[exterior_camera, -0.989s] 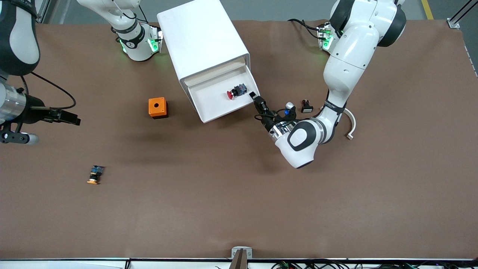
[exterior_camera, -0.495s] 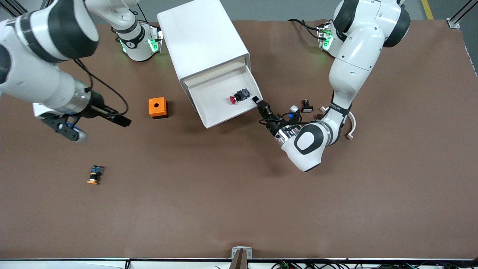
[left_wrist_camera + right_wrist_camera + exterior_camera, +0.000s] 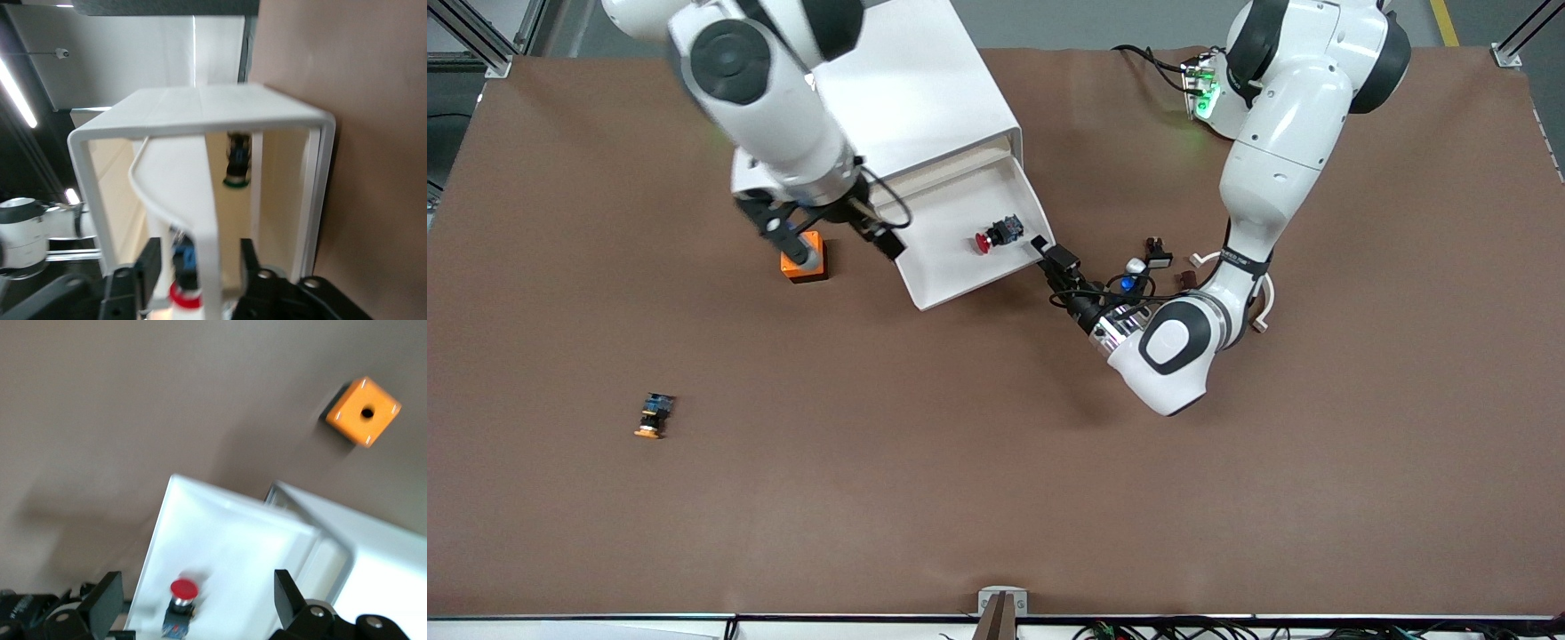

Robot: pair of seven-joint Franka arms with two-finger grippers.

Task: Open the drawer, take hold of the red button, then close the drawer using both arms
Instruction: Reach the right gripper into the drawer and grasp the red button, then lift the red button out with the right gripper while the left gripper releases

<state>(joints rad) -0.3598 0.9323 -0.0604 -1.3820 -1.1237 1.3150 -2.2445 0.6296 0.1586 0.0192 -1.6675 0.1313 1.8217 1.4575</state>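
The drawer [image 3: 947, 267] stands pulled out of the white cabinet [image 3: 907, 98]. The button [image 3: 994, 235] lies on its side in the drawer, red cap toward the right arm's end. My left gripper [image 3: 1052, 256] is open at the drawer's front corner, with the front wall [image 3: 208, 220] between its fingers [image 3: 151, 263]. The button shows blurred just past that wall in the left wrist view [image 3: 184, 283]. My right gripper [image 3: 886, 242] is open over the drawer's rim at the right arm's end. In the right wrist view the button [image 3: 181, 595] lies in the drawer [image 3: 227, 533], between the fingers [image 3: 105, 599].
An orange cube with a round hole [image 3: 805, 262], also in the right wrist view [image 3: 363, 411], sits beside the drawer, partly under the right hand. An orange-capped button [image 3: 654, 416] lies nearer the front camera. Small parts [image 3: 1158, 253] and a white curved piece [image 3: 1263, 298] lie by the left arm.
The right arm swung in from the right arm's end of the table to over the drawer's rim. The left gripper drew the drawer a little farther out; the button rode along.
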